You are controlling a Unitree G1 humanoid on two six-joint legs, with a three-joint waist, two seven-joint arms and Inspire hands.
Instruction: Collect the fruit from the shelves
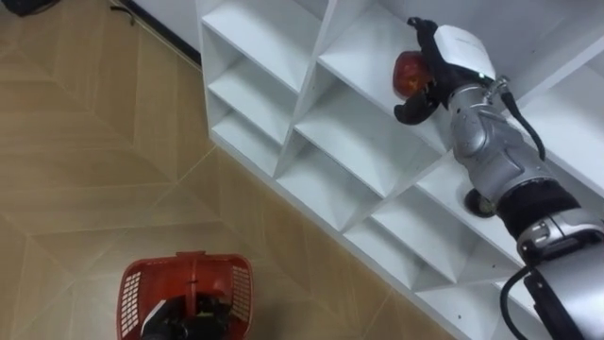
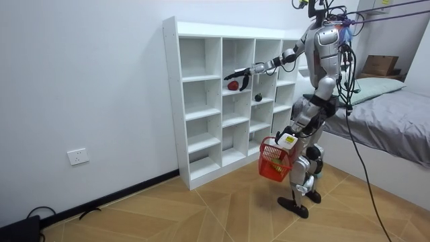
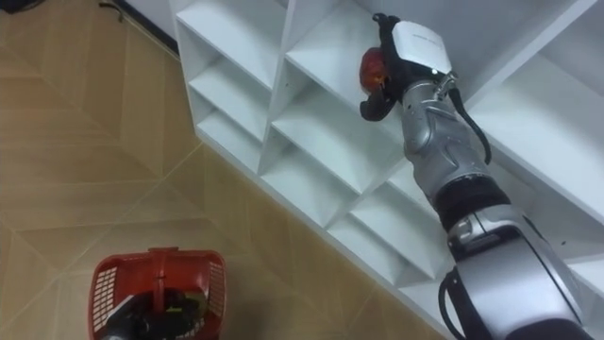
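A round red fruit (image 1: pixel 406 74) lies on an upper shelf of the white closet (image 1: pixel 283 57). My right hand (image 1: pixel 444 59) reaches into that compartment, with straight fingers over the fruit and the thumb (image 1: pixel 412 111) hooked beneath it, not closed. In the room view the red fruit (image 2: pixel 232 85) rests on the shelf just under the right hand (image 2: pixel 240 72). A small dark fruit (image 2: pixel 257 97) sits one compartment to the right and a bit lower, below my forearm. My left hand (image 2: pixel 287 140) is curled on the handle of the red basket (image 1: pixel 132 293), which hangs low beside my body.
I stand on the wooden floor facing the open white shelf unit (image 2: pixel 201 101). A bed (image 2: pixel 390 121) with a cardboard box (image 2: pixel 379 65) is behind me at the room view's right. Something small lies inside the basket (image 2: pixel 272 165).
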